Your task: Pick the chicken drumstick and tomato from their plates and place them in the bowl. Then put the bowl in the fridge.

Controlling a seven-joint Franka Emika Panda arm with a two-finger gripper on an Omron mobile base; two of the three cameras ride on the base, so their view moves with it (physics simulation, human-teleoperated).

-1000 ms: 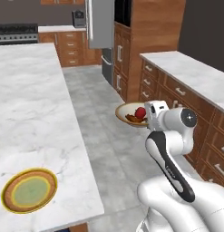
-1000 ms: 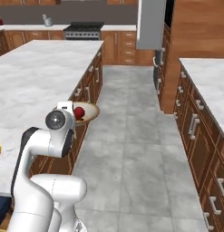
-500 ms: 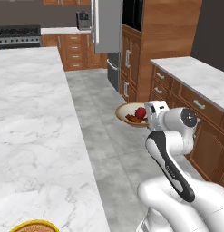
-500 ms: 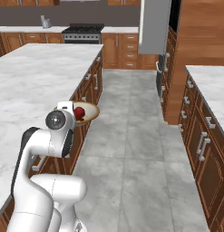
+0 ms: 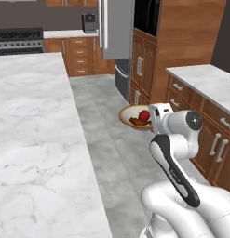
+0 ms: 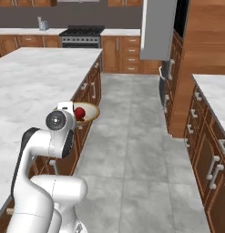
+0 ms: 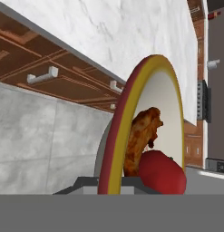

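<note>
My gripper (image 5: 155,121) is shut on the rim of the bowl (image 5: 127,113), holding it in the air over the floor aisle, roughly level. Inside the bowl lie the red tomato (image 5: 144,115) and the reddish-brown chicken drumstick (image 5: 135,122). From the right base view the bowl (image 6: 90,111) juts out past the hand, with the tomato (image 6: 79,113) in it. The hand view looks along the bowl's red and yellow rim (image 7: 124,118) at the drumstick (image 7: 143,131) and tomato (image 7: 161,174). The grey fridge (image 5: 117,28) stands ahead on the right. The plates are out of view.
A long marble island (image 5: 32,130) runs along the left of the aisle. Wooden cabinets with a marble counter (image 5: 205,81) line the right. A stove (image 5: 18,37) sits at the back wall. Grey tile floor (image 6: 132,150) lies open ahead.
The base has driven forward along the aisle: the fridge looks nearer and the yellow-rimmed plate has slid out of the left base view. The bowl stays in the grip.
</note>
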